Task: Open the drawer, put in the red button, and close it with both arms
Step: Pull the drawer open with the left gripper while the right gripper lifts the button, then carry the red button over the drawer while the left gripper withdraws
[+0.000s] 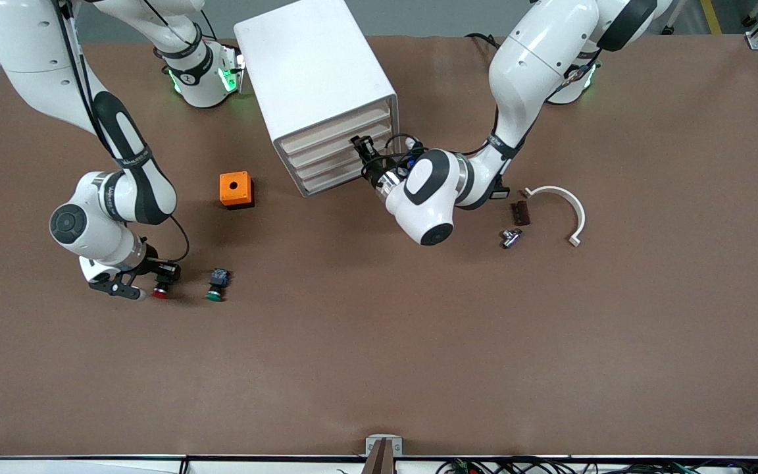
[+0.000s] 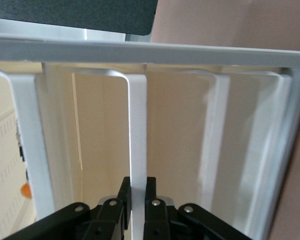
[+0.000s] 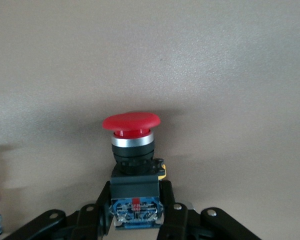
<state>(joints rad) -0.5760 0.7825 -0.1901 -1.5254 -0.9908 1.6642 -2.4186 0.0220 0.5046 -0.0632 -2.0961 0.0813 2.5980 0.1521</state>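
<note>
The white cabinet (image 1: 313,66) stands at the back middle with its four cream-fronted drawers all pushed in. My left gripper (image 1: 364,153) is shut on the front strip of one of the middle drawers (image 1: 326,157). In the left wrist view the white strip (image 2: 138,130) runs between the fingers of my left gripper (image 2: 138,192). My right gripper (image 1: 155,282) is shut on the black body of the red button (image 1: 160,291), low at the table toward the right arm's end. In the right wrist view my right gripper (image 3: 136,202) holds the red button (image 3: 132,145) with its cap pointing away.
A green-capped button (image 1: 216,286) lies beside the red one. An orange box with a hole (image 1: 235,189) sits between the buttons and the cabinet. A white curved piece (image 1: 566,204), a brown block (image 1: 519,212) and a small metal part (image 1: 510,237) lie toward the left arm's end.
</note>
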